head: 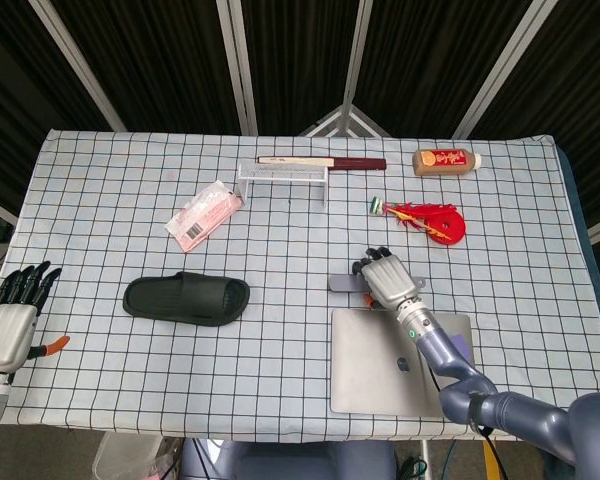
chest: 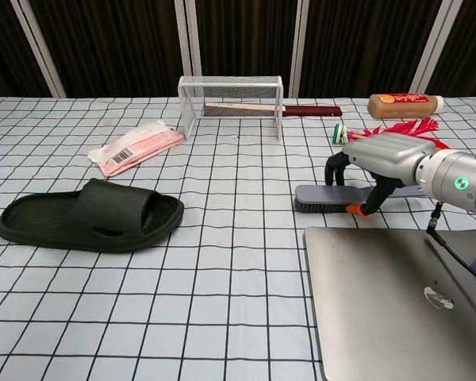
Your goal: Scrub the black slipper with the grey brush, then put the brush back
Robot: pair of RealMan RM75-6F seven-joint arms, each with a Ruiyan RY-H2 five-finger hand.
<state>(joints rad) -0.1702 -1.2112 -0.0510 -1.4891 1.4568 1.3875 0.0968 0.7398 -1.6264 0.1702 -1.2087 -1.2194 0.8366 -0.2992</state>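
The black slipper (head: 187,299) (chest: 91,216) lies flat on the checked cloth, left of centre. The grey brush (head: 342,284) (chest: 321,195) lies bristles down on the table just beyond the laptop's far edge. My right hand (head: 388,279) (chest: 381,155) sits over the brush's middle. Its fingers curl down over the far side and the thumb presses the near side, so it grips the brush. My left hand (head: 8,325) hovers at the table's near left corner, fingers spread and holding nothing. It shows only in the head view.
A closed silver laptop (head: 380,370) (chest: 397,302) lies just in front of the brush. A wire rack (head: 283,178) (chest: 232,95) with a red-handled tool stands at the back. A pink packet (head: 205,214), a brown bottle (head: 445,160) and a red feathery item (head: 435,220) lie nearby.
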